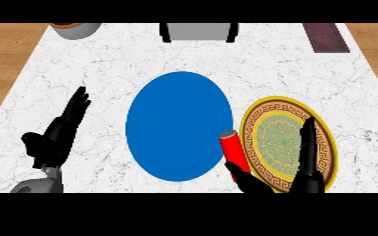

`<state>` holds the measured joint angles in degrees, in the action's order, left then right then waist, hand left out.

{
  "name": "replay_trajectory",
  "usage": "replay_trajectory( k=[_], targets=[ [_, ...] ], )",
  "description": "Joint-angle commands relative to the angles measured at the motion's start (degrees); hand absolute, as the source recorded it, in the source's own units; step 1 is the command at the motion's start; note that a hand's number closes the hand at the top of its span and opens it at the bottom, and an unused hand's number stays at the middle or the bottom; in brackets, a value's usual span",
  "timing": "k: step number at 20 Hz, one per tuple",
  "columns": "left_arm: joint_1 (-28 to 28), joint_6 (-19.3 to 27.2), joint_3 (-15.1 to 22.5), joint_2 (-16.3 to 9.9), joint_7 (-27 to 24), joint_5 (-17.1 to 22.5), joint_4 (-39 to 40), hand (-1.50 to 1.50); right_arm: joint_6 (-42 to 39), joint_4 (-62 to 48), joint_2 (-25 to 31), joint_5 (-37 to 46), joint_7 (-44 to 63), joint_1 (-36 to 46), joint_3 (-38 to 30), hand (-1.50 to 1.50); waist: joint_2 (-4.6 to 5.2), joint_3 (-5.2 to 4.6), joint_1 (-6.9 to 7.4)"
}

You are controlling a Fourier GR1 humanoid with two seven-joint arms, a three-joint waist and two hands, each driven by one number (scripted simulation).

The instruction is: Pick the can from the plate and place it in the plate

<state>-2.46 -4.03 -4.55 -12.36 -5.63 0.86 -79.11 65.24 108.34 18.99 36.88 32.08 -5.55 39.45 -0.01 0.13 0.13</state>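
Note:
A red can (232, 148) with a grey top stands tilted between the two plates, at the gold plate's left rim and over the blue plate's right edge. The blue plate (177, 125) lies in the middle of the counter. The gold patterned plate (275, 130) lies to its right. My right hand (307, 166) is over the gold plate, fingers (308, 139) straight and pointing away from me. Its thumb (246, 179) reaches left to the can's lower end. A wide gap separates the can from the fingers. My left hand (57, 134) rests open at the left.
At the back left stands a grey bowl (74, 29). A grey box (199, 31) with dark sides sits at the back middle, and a dark red board (325, 37) at the back right. Wooden floor shows past the counter's left and right edges.

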Motion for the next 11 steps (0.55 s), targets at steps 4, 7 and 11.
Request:
replay_trajectory(
  k=[4,7,11],
  targets=[
    [0.89,1.9,1.53,2.04,1.04,-2.04,-2.55,0.0,8.74,-0.64,9.51,-21.46,-20.15,-4.04,4.55,-1.5,-0.03,0.02,-0.12],
    [-2.54,1.2,-0.35,1.05,1.62,-0.92,0.7,0.0,7.8,0.3,11.46,-27.79,-28.79,-8.45,4.56,-1.5,-0.07,0.07,-0.64],
    [-0.02,-0.6,-1.23,-0.08,-0.78,-0.81,0.78,0.0,4.43,-5.86,5.16,-35.79,-42.4,-9.75,0.47,-1.5,-0.08,0.01,-0.47]
  ],
)
